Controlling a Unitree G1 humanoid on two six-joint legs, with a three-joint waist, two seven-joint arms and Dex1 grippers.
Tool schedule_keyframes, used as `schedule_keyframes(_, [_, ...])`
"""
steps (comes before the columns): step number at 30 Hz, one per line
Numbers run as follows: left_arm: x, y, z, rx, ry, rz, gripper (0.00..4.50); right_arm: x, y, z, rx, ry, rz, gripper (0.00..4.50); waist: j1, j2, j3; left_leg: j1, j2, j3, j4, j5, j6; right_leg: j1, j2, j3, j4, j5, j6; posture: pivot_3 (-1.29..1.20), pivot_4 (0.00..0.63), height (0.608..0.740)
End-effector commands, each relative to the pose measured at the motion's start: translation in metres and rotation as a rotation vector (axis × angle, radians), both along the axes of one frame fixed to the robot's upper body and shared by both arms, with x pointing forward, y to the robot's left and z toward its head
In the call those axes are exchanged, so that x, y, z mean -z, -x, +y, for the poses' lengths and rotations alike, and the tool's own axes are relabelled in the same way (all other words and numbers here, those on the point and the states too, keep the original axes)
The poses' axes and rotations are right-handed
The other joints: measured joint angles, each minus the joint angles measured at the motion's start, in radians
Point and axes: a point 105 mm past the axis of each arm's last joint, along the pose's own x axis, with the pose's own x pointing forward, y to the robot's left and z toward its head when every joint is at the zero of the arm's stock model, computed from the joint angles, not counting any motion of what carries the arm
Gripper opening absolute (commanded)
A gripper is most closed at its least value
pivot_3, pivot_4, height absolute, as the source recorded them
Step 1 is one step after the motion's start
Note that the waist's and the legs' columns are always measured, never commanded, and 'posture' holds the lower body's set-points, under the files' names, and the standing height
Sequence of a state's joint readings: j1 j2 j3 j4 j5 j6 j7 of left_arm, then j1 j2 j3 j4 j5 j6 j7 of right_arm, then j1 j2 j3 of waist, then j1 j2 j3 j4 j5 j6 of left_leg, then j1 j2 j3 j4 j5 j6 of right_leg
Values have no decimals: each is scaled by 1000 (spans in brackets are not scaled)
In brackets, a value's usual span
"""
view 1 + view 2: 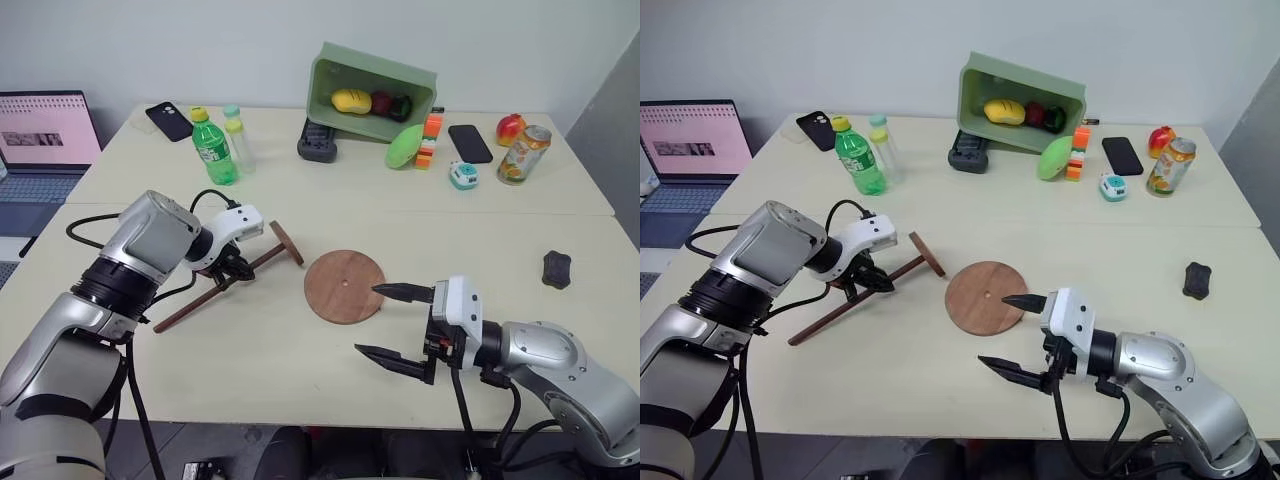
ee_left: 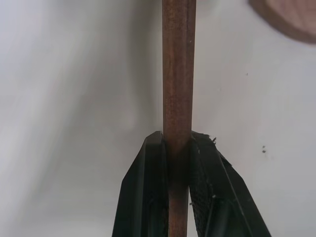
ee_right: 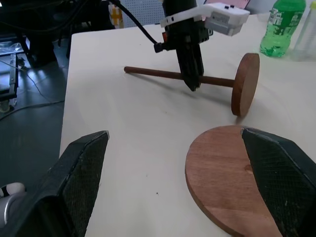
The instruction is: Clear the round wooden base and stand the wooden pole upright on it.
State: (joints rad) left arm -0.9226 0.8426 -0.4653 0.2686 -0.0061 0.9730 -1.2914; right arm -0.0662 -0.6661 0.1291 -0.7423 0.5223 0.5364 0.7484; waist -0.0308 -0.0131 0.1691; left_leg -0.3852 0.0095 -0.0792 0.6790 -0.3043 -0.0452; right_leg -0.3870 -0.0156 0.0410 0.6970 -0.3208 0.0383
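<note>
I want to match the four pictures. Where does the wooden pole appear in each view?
Left eye view: wooden pole lies left of centre, slanting, its disc end nearest the round wooden base.
Right eye view: pole again left of centre, beside the base.
Left wrist view: rod runs up the middle, clamped by the left claw.
Right wrist view: pole crosses the upper part.
Shared landmark: the round wooden base.

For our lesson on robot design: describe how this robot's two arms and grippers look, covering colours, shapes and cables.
Both arms are built of rounded silver-grey metal segments with black joint rings. Each wrist carries a white boxy housing. The left gripper and right gripper each have two black, pointed, wedge-shaped fingers with finely textured inner pads. Black cables loop loosely outside the forearms.
</note>
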Motion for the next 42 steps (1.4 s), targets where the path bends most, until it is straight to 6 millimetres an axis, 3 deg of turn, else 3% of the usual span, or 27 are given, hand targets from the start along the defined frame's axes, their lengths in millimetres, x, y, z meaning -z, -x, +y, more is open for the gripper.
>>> schedule_keyframes(1, [-63,-21,-25,30,267,-282,239,-14,3,-8,-1,16,-48,4500,3,0,0,0,0,0,0,0,0,0,0,0,0,0,0,0,150,740])
schedule_keyframes(4, [-106,-32,-44,51,499,-482,239,-15,2,-15,16,39,-53,4500,10,-2,0,-2,-1,-1,2,0,0,0,-3,-1,0,0,0,0,150,740])
schedule_keyframes(6, [-133,-28,-63,91,669,-589,238,-19,-1,-20,44,47,-67,4500,8,-2,0,-2,-1,-1,2,0,0,0,-3,-1,0,0,0,0,150,740])
schedule_keyframes(11, [-160,-8,-97,129,954,-709,238,-23,-7,-32,123,72,-103,4500,5,-2,0,-3,-1,0,2,1,-2,0,-5,0,-1,0,0,0,150,740])
schedule_keyframes(20, [-141,29,-141,268,1111,-821,238,-6,-13,-52,244,230,-8,4500,5,-2,0,0,-1,2,1,1,-3,1,-4,2,0,0,0,0,150,740])
schedule_keyframes(24, [-124,31,-143,252,1129,-781,238,-9,-16,-59,280,254,-3,4500,6,-2,-1,0,-1,1,2,1,-1,1,-4,2,0,0,0,0,150,740])
schedule_keyframes(28, [-107,35,-145,258,1118,-748,238,-11,-6,-51,233,252,-1,4500,6,-2,-1,1,-2,2,1,1,-1,2,-3,2,0,0,0,0,150,740])
schedule_keyframes(36, [-94,38,-143,274,1084,-721,238,-22,-14,-44,233,148,-26,4500,5,-3,-1,1,-2,1,1,0,-1,3,-3,1,0,0,0,0,150,740])
schedule_keyframes(42, [-89,37,-140,251,1076,-718,238,-17,-14,-41,196,159,-10,4500,5,-3,-1,1,-2,1,1,0,-1,3,-3,1,-1,0,0,0,150,740])
